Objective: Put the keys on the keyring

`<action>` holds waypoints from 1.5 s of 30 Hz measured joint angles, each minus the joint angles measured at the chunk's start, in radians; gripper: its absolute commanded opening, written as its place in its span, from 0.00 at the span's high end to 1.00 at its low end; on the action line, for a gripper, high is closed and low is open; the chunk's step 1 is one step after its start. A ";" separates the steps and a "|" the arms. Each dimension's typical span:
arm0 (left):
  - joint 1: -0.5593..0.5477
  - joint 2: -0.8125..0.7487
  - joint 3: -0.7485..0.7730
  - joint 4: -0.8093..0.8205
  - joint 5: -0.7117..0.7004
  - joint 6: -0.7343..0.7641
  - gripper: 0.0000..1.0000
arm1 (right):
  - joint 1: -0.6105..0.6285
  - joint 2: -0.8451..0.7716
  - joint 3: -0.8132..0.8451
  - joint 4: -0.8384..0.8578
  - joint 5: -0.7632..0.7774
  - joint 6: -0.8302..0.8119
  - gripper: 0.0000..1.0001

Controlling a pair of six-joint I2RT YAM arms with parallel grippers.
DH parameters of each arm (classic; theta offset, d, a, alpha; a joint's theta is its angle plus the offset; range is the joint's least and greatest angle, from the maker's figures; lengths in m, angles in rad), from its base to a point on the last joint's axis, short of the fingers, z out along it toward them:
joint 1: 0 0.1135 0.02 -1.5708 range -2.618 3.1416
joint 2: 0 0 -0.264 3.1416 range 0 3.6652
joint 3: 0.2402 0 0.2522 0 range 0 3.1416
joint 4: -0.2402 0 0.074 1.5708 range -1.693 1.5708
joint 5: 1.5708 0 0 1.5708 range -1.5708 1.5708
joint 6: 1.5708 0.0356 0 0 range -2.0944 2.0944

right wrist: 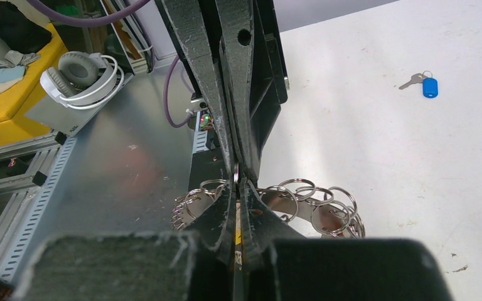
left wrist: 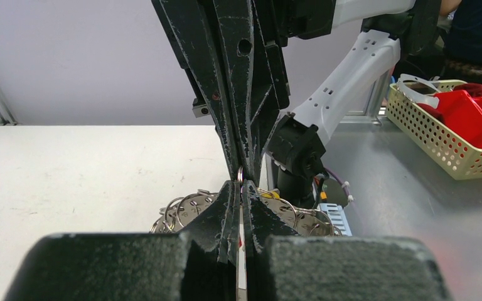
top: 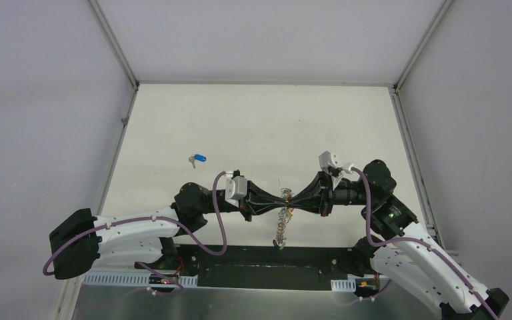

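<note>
My two grippers meet tip to tip above the near middle of the table. The left gripper [top: 284,199] [left wrist: 241,188] is shut on the keyring [top: 281,223], a silvery chain of rings [left wrist: 182,210] hanging below both tips, with a green tag at its low end. A thin white and red piece shows between the left jaws. The right gripper [top: 295,198] [right wrist: 237,185] is shut on the same keyring [right wrist: 236,237], of which only a sliver shows between its jaws. One small ring sits pinched where the tips meet. A blue-tagged key [top: 198,159] [right wrist: 428,86] lies alone on the table, far left.
The white table [top: 260,127] is walled at the left, back and right. Off its near edge are a metal shelf, a perforated basket [left wrist: 414,119] holding red parts, white headphones [right wrist: 78,75] and a yellow box [right wrist: 12,94].
</note>
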 measured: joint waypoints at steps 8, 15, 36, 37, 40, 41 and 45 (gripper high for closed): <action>0.000 -0.014 0.000 -0.026 -0.003 0.011 0.72 | 0.001 -0.003 0.001 -0.025 0.001 -0.016 1.00; 0.000 -0.182 0.003 -0.172 -0.053 0.059 0.50 | 0.001 0.011 0.038 -0.236 0.024 -0.102 1.00; 0.000 -0.089 0.243 -0.801 -0.063 0.244 0.56 | 0.002 0.230 0.389 -0.847 0.109 -0.410 1.00; 0.000 -0.072 0.249 -0.804 -0.054 0.243 0.56 | 0.002 0.235 0.398 -0.864 0.114 -0.420 1.00; 0.000 -0.019 0.274 -0.800 -0.026 0.239 0.57 | 0.002 0.249 0.417 -0.902 0.127 -0.441 1.00; 0.000 -0.003 0.282 -0.794 -0.016 0.237 0.57 | 0.002 0.253 0.417 -0.909 0.130 -0.447 1.00; 0.000 0.059 0.299 -0.750 0.027 0.215 0.61 | 0.002 0.257 0.417 -0.933 0.133 -0.462 1.00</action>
